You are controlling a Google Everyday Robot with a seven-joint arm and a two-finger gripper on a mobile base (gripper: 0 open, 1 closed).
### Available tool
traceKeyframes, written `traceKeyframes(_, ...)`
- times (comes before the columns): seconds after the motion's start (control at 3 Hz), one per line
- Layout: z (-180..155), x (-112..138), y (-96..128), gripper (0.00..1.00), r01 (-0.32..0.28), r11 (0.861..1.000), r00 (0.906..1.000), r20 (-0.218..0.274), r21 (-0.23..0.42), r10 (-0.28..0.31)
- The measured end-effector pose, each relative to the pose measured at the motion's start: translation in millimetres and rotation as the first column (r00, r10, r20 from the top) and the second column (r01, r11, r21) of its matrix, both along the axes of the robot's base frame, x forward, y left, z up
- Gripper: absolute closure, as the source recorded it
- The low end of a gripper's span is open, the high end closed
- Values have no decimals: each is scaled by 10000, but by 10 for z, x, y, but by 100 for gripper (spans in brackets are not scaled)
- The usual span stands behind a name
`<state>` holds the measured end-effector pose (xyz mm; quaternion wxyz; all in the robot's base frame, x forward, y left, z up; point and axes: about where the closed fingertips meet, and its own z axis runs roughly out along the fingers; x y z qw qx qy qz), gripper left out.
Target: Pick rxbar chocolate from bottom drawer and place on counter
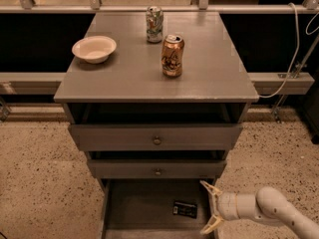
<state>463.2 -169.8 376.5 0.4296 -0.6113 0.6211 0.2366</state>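
The small flat black rxbar chocolate wrapper (185, 208) lies in the open grey wooden bottom drawer (134, 203), lower centre. The cream end effector (208, 207), spread wide, hangs just right of it. Likely light, thin and slippery: pinch across its narrow width.

My tool (208, 207) sits at the bottom right of the view. It has two thin, pale yellow fingers (208, 187), curved and tapering to points, spread wide apart like a pair of tongs. They spring from a short, off-white round wrist (230, 206) ringed by a faint darker seam. Behind it my arm (291, 221) is smooth, off-white tubing, swelling into a rounded elbow-like joint (266, 202). I see no cables or markings on it.
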Motion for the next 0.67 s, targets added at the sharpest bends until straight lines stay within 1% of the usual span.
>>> traceKeyframes(0.33,-9,-233,92,0,-850,9960,9950,-494,294,863)
traceKeyframes(0.67,-194,-224,153,0,-414,9991,9979,-489,57,416)
